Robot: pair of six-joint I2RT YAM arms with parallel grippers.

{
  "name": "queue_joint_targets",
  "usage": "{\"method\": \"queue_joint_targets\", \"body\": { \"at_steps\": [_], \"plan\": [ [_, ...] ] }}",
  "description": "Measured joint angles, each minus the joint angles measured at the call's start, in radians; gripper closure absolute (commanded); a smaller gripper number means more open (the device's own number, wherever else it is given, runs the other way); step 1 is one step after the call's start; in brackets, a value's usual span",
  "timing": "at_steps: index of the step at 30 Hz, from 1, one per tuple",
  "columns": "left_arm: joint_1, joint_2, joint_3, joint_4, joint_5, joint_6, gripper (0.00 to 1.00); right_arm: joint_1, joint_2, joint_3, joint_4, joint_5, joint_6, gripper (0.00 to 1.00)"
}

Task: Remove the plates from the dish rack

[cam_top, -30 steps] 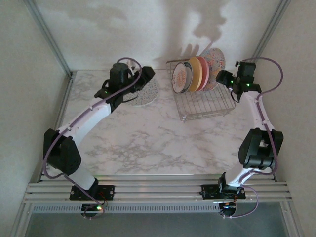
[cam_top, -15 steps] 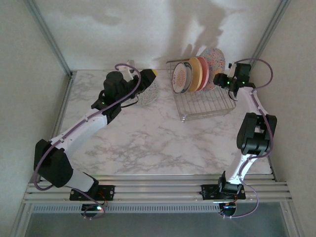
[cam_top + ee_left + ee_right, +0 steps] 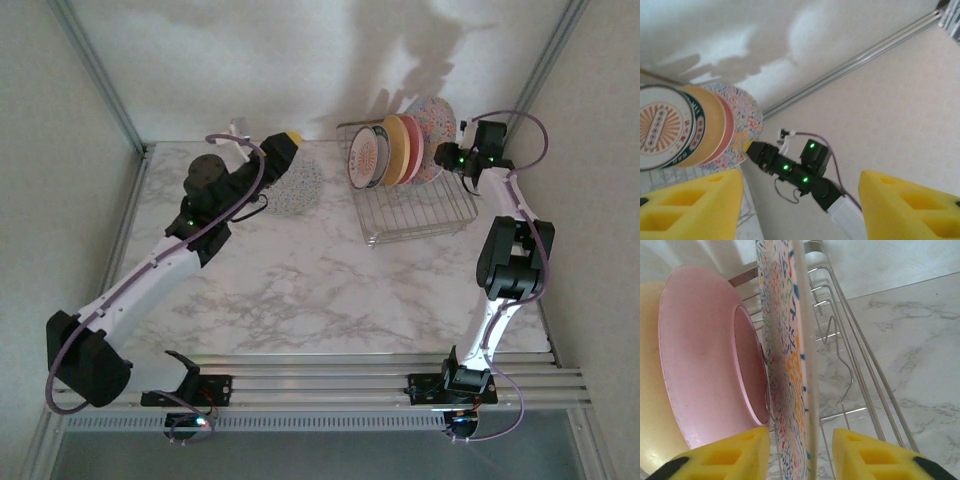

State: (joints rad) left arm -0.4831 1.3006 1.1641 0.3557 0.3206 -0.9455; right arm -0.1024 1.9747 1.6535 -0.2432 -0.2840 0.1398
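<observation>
The right claw (image 3: 802, 452) is at the right end of the dish rack (image 3: 420, 215). Its two yellow fingers (image 3: 725, 455) are apart, one on each side of the rim of the big floral plate (image 3: 785, 365), which stands upright in the rack. A thin gap shows at the outer finger, so the plate seems not yet clamped. To do this well, the claw should close squarely on the rim and lift straight up, because the pink plate (image 3: 705, 355) leans just beside it and the rack wires are close on the other side. The left claw (image 3: 800, 200) is wide apart and empty, above a speckled plate (image 3: 298, 185) lying on the table (image 3: 300, 290). The bare marble in the middle and near part gives room for setting the plate down.
</observation>
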Motion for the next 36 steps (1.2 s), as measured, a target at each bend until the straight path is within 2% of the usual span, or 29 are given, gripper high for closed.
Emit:
{"method": "queue_joint_targets", "body": {
  "at_steps": [7, 14, 17, 31, 36],
  "plan": [
    [0.0, -0.016, -0.001, 0.009, -0.032, 0.0, 0.37, 0.001, 0.006, 0.015, -0.002, -0.005, -0.015, 0.81],
    [0.0, -0.016, -0.001, 0.007, -0.034, 0.0, 0.37, 0.021, 0.006, 0.046, -0.018, 0.041, -0.026, 0.89],
    [0.0, -0.015, -0.001, 0.006, -0.034, 0.0, 0.37, 0.036, 0.006, 0.064, -0.035, 0.09, -0.037, 1.0],
    [0.0, -0.014, -0.001, 0.003, -0.034, 0.0, 0.38, 0.068, 0.002, 0.082, -0.072, 0.182, -0.04, 1.0],
    [0.0, -0.009, -0.001, -0.003, -0.034, 0.003, 0.38, 0.107, -0.022, 0.082, -0.095, 0.266, -0.043, 1.0]
  ]
}}
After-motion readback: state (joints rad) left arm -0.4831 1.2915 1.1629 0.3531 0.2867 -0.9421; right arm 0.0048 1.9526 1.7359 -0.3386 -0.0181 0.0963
